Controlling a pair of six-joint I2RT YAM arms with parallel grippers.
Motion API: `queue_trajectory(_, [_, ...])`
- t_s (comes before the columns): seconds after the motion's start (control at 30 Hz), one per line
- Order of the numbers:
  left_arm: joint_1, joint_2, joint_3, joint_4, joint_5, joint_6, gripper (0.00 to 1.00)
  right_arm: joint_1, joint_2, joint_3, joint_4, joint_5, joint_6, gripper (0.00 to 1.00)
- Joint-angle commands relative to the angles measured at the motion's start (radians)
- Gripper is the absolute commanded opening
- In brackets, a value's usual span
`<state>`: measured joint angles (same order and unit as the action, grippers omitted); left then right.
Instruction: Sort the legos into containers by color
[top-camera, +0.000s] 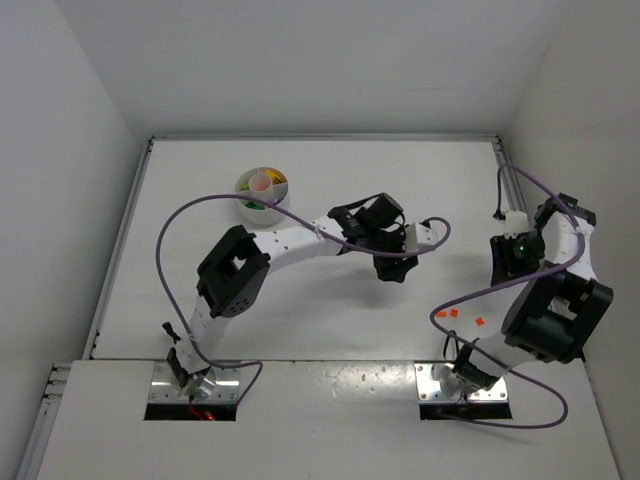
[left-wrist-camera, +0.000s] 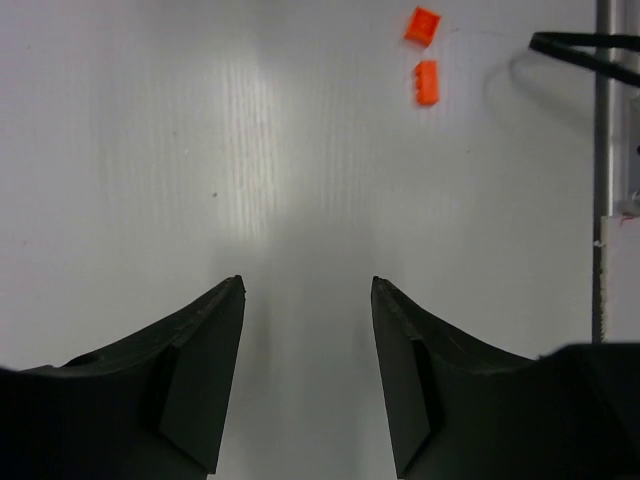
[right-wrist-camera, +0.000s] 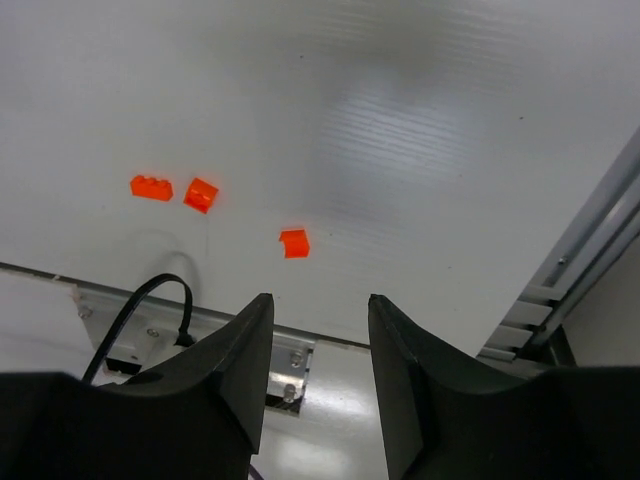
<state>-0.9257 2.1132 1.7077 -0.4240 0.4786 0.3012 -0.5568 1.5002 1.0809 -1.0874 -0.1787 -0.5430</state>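
White plastic tabletop (top-camera: 330, 175) was hemmed by plain white walls (top-camera: 90, 90) on its left, far and right sides, with a grey metal rail (right-wrist-camera: 585, 250) running along the right edge. The low round white plastic dish (top-camera: 262, 190) with inner dividers sat toward the far left corner, close to the far edge. From the dish toward the near right, bare surface lay open, crossed only by the left arm and a looping purple cable (top-camera: 175, 225).

The dish's sections showed patches of yellow and green and a pale orange round piece; the rest could not be made out.

3 tiny orange plastic bricks (right-wrist-camera: 201, 194) lay well apart from the dish, at the near right, just beyond the right arm's metal base plate (top-camera: 465, 385). 2 of them sat just beside each other and the 3rd a little off.

The left gripper (left-wrist-camera: 307, 285) hung right of the dish over mid-table, fingers spread and empty. The right gripper (right-wrist-camera: 320, 300) was farther right still, above the bricks, fingers likewise apart with nothing between them.
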Motion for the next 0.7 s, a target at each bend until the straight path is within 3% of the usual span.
queue_trajectory(0.0, [-0.021,0.014,-0.022,0.129,0.083,-0.033,0.59,-0.022,0.006,0.007,-0.016,-0.087,-0.011,0.43])
queue_trajectory(0.2, [-0.019,0.054,-0.026,0.179,0.161,-0.152,0.55,-0.041,0.018,0.056,-0.025,-0.134,-0.008,0.44])
queue_trajectory(0.47, [-0.047,0.042,-0.040,0.211,0.051,-0.215,0.53,-0.060,-0.067,-0.079,0.075,-0.212,-0.041,0.44])
queue_trajectory(0.67, [-0.056,0.051,-0.074,0.221,0.146,-0.226,0.49,-0.101,-0.113,-0.099,0.096,-0.277,0.057,0.45])
